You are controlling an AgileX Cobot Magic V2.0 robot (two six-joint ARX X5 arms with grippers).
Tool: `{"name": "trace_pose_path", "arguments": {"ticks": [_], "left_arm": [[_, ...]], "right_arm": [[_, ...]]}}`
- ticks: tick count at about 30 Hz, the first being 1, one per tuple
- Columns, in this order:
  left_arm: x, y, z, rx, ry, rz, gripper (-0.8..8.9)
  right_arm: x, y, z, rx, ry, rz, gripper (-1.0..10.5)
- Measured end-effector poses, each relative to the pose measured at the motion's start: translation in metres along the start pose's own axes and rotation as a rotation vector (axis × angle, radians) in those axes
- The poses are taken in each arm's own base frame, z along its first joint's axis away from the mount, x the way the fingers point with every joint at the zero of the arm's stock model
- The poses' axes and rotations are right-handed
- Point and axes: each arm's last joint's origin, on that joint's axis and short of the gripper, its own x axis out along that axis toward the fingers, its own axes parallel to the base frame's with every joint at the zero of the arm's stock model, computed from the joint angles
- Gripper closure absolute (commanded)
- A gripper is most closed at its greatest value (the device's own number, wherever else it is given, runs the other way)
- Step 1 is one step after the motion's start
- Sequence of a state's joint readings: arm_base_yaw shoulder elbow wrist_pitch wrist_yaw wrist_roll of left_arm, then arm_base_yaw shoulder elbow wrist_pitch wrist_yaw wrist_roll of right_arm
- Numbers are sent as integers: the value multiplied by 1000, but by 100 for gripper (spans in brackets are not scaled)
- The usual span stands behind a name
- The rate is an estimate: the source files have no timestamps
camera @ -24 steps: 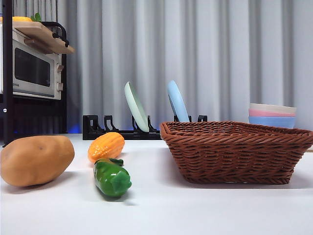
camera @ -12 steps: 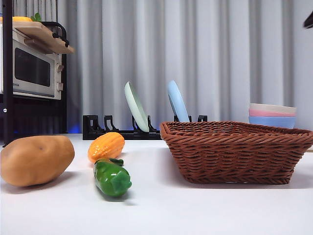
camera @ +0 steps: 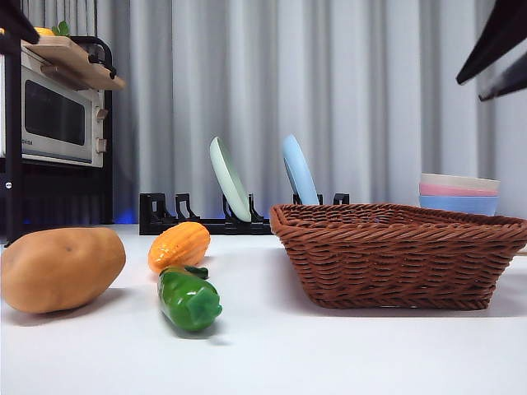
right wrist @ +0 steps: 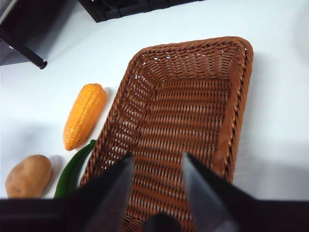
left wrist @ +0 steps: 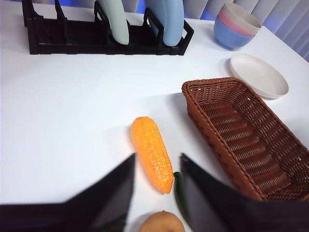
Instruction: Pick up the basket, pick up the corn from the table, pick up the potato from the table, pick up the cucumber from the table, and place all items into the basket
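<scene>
L gripper [left wrist: 157, 166] & R gripper [right wrist: 155, 164]: jaws apart, both raised, nothing held.

Even, bright light; the plain white worktop [camera: 329, 354] nearly washes out. Soft shadows sit under the glossy dark-green cucumber [camera: 188, 299]. Dark fingers [left wrist: 104, 193] at the lower frame edge are blurred.

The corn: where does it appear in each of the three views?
Front view: the corn lies left of centre, behind the cucumber.
Left wrist view: central, just beyond the left pincer.
Right wrist view: at the left, beside the basket.
Shared landmark: the basket, next to the corn in every view.
</scene>
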State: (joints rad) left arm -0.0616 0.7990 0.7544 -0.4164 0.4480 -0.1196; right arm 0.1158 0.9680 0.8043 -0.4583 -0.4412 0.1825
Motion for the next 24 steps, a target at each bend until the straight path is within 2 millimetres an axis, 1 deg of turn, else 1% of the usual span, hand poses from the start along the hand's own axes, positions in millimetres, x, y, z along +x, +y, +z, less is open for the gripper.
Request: {"name": "trace_pose_path", "arguments": {"ticks": [2, 5, 7, 10, 14, 15, 17, 19, 21, 24], "left_arm": [[1, 1, -1, -4, 9, 1, 466], [1, 1, -1, -5, 10, 1, 466], [1, 1, -1, -5, 10, 1, 466], [1, 1, -1, -5, 10, 1, 466], [1, 1, -2, -9, 18, 2, 466], [1, 1, -2, -12, 25, 3, 466], [1, 1, -3, -17, 36, 4, 467], [1, 1, -4, -21, 44, 5, 467], [1, 1, -5, -25, 51, 6, 467], [1, 1, -6, -28, 57, 7, 467]], "right_arm": [[1, -1, 0, -4, 2, -9, 568], [6, -4, 2, -7, 10, -68, 568], [12, -8, 7, -9, 23, -104, 568], [27, -14, 17, -2, 69, -120, 568], [54, -25, 31, 13, 139, -130, 572], [64, -29, 35, 19, 160, -134, 572], [78, -35, 37, 30, 195, -138, 572], [96, -44, 36, 49, 243, -145, 572], [110, -52, 30, 67, 291, -152, 572], [125, -61, 20, 94, 355, -161, 573]]}}
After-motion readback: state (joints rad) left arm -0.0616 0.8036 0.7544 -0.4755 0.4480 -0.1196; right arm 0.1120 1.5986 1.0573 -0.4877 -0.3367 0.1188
